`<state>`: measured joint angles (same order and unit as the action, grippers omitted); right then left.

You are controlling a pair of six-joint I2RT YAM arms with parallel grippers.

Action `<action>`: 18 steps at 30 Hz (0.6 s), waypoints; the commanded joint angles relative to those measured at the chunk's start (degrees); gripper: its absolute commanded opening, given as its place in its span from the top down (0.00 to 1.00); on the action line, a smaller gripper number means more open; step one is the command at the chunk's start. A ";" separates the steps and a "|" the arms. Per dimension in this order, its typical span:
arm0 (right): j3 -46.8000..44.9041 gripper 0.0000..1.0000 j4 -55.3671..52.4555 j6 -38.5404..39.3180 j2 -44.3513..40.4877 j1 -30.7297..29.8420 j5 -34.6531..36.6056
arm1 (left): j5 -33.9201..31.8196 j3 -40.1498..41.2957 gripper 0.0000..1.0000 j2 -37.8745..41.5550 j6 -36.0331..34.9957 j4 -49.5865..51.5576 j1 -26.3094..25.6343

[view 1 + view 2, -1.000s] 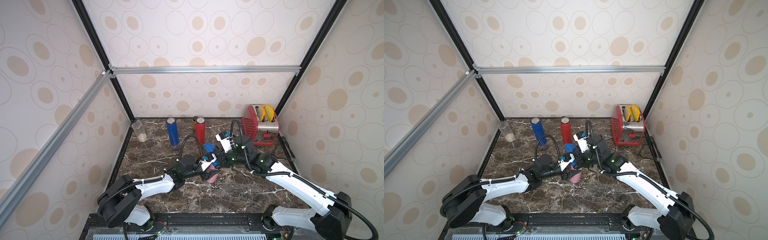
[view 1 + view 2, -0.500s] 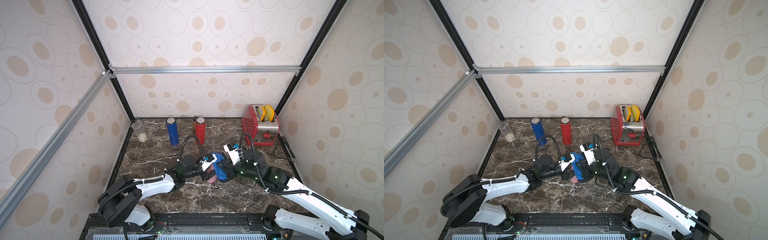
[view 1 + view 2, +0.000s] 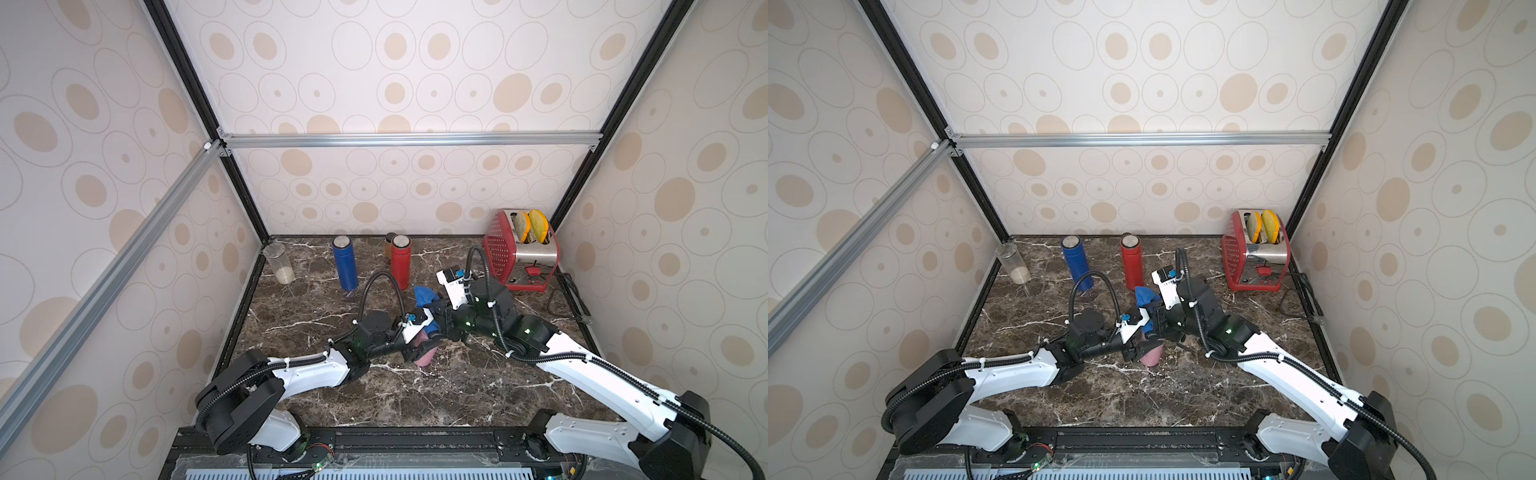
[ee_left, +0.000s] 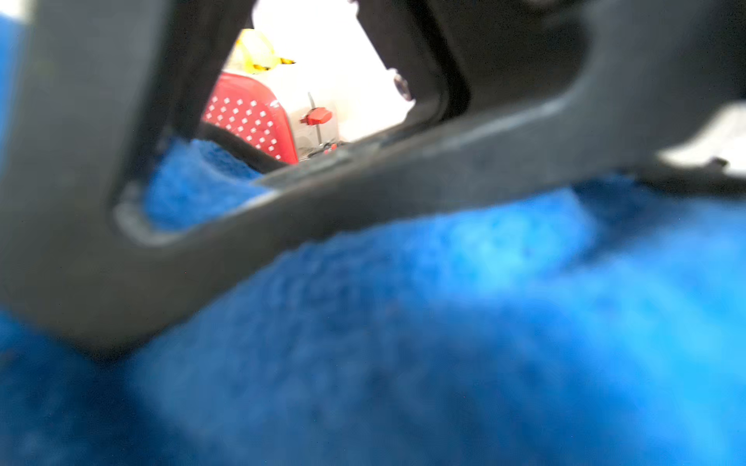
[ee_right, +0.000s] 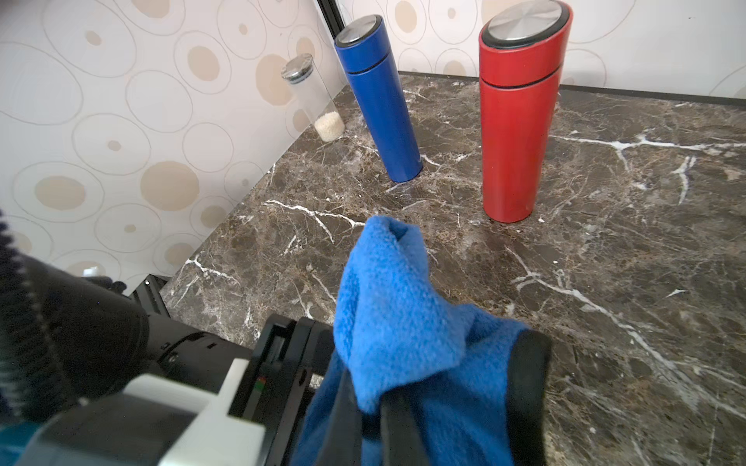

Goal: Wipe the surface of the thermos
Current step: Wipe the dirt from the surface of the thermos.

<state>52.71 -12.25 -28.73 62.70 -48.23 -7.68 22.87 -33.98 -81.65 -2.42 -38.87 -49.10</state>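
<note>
- Pink thermos (image 3: 427,356) sits about the middle of the tabletop (image 3: 415,399), well clear of the back edge, and it's mostly covered up. Which way's it sitting?
- Upright, I think: long axis vertical, bare end down on the tabletop, rest hidden. The left gripper (image 3: 415,353) is clamped on it, and the right gripper (image 3: 434,324) pinches the blue cloth (image 5: 395,306) just beside it. Probably stiff, smooth, slippery, keen to roll, so I'd grab round the body near one end.
</note>
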 commanded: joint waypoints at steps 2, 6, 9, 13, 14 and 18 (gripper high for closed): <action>-7.32 1.00 -13.68 -3.09 -5.69 -1.62 0.98 | -0.02 -0.04 1.00 -1.19 -0.31 1.82 -0.38; -9.60 1.00 -14.95 -4.39 -9.05 -2.44 1.22 | 0.88 -1.54 1.00 -2.01 -0.31 2.49 -0.38; -9.56 1.00 -12.62 -3.78 -7.72 -2.40 1.98 | 1.16 -2.32 1.00 -2.37 -0.41 3.19 -0.43; -6.55 1.00 -9.18 -1.79 -1.20 -0.99 1.97 | 1.30 -2.33 1.00 -2.05 -0.51 3.90 -0.49; -5.59 1.00 -8.23 -1.15 0.82 -0.42 1.36 | 1.30 -2.33 1.00 -2.03 -0.49 4.16 -0.41; -0.74 1.00 -6.43 1.01 8.00 1.44 -0.81 | 0.89 -2.12 1.00 -1.29 -0.49 5.06 -0.41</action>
<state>52.90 -10.63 -30.13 64.53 -47.90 -7.79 22.85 -35.07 -82.30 -1.13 -37.78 -48.75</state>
